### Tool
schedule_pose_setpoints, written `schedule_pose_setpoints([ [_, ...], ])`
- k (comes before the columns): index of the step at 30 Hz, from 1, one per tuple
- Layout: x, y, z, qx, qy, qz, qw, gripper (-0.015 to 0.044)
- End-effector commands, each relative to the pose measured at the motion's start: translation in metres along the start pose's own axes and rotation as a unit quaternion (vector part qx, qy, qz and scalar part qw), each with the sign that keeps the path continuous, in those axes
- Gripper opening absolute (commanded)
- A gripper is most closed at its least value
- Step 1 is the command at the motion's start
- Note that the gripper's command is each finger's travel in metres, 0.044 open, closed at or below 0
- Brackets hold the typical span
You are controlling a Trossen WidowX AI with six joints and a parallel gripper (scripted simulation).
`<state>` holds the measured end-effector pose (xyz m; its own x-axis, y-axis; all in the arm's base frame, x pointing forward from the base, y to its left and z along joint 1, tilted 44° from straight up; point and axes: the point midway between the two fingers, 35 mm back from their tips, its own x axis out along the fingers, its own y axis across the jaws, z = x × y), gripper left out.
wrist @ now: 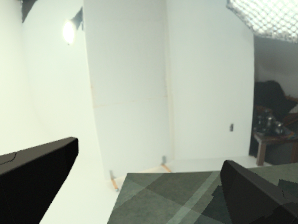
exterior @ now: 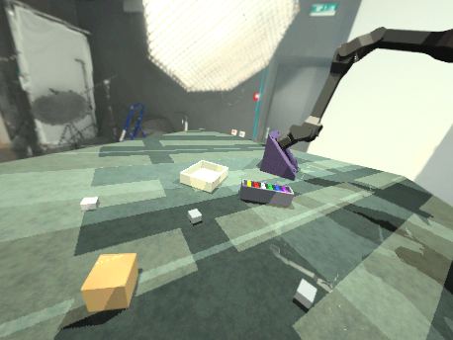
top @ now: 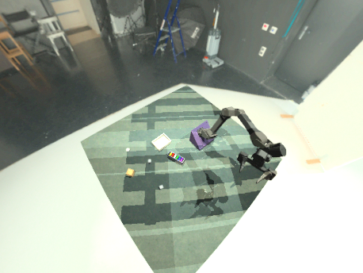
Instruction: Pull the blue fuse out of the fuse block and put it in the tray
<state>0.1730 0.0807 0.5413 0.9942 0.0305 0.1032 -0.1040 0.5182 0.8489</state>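
Blue fuse still to be pulled; gripper wide and empty

Progress: nothing in the task is accomplished as things lie. The blue fuse (top: pixel 179 159) (exterior: pixel 278 188) sits in the fuse block (top: pixel 174 159) (exterior: pixel 264 197), and no fuse shows in the tray (top: pixel 155 147) (exterior: pixel 195 183). Outstanding: approach, grasp, straight pull, carry, release.

Gripper: I have the gripper (top: pixel 250 177) (wrist: pixel 150 157) nearly fully open, nothing between its fingers. From above it appears well apart from the block. My wrist view gives wall and a piece of the patterned mat (top: pixel 174 246) (exterior: pixel 163 306) (wrist: pixel 145 195), neither block nor tray, so I judge that a large swing and a re-aim come first.

Specimen: the blue fuse is a small, saturated blue piece in a single row, between the green fuse (top: pixel 177 157) (exterior: pixel 270 187) and the purple fuse (top: pixel 182 160) (exterior: pixel 285 189). Its top is visible; its sides are too small to make out. The block is a long grey bar, lying just beside the tray.

Caution: with neighbours that near, I expect wide fingers to foul them. I would narrow the opening before descending, align carefully, then lift vertically.
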Motion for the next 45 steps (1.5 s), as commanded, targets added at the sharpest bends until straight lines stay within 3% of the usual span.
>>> schedule_pose_setpoints([
  [1, 0.001, 0.000, -0.002, -0.006, 0.001, 0.000, 1.000, 0.0374],
  [13, 0.074, -0.051, -0.113, -0.349, 0.094, -0.042, 0.931, 0.0074],
  [22, 0.123, -0.151, -0.174, -0.521, 0.245, -0.093, 0.813, 0.0074],
  [30, 0.141, -0.267, -0.207, -0.559, 0.431, -0.119, 0.698, 0.0074],
  [38, 0.112, -0.387, -0.219, -0.462, 0.626, -0.102, 0.620, 0.0074],
  [45, 0.060, -0.453, -0.222, -0.242, 0.724, -0.012, 0.645, 0.0074],
])
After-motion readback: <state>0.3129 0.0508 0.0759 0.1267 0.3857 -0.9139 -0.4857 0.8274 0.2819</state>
